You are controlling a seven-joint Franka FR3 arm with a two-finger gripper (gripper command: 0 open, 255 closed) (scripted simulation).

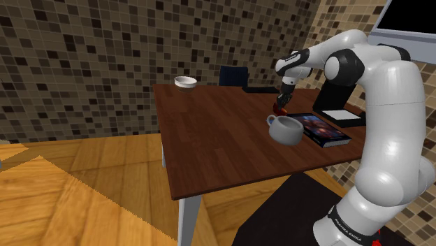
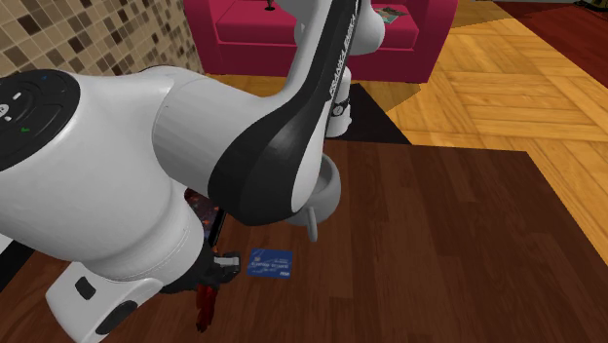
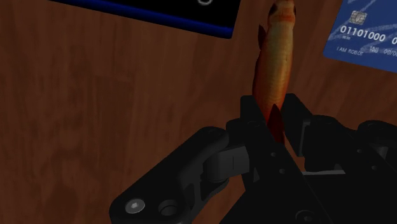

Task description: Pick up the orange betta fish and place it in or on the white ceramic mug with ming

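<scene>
**Robot Hand Grips Orange Fish Beside Mug**

The all-black gripper (image 3: 273, 113) is closed on an orange fish (image 3: 277, 57). Its two fingers (image 3: 249, 121) clasp the tail end, and the body points away from the hand toward the dark wooden table (image 1: 209, 140) beneath. Whether the fish's far end touches the wood cannot be told.

In the shoulder view, hand and fish sit just behind a pale grey mug (image 1: 288, 131). The mug stands upright on the table with its handle turned to that view's left. A dark-covered book (image 1: 320, 128) lies flat just beside the mug on that view's right. A white bowl (image 1: 185, 82) rests well apart, near the table's far corner.

From the wrist camera, a blue card (image 3: 366, 35) printed with white numerals lies on the wood near the fish's head, and the book's dark edge is to the other side.

The white arm (image 1: 388, 105) rises from the shoulder view's lower right and bends over the table. In the second exterior view it looms large in front, before a magenta sofa (image 2: 253, 29) and a wood floor.
</scene>
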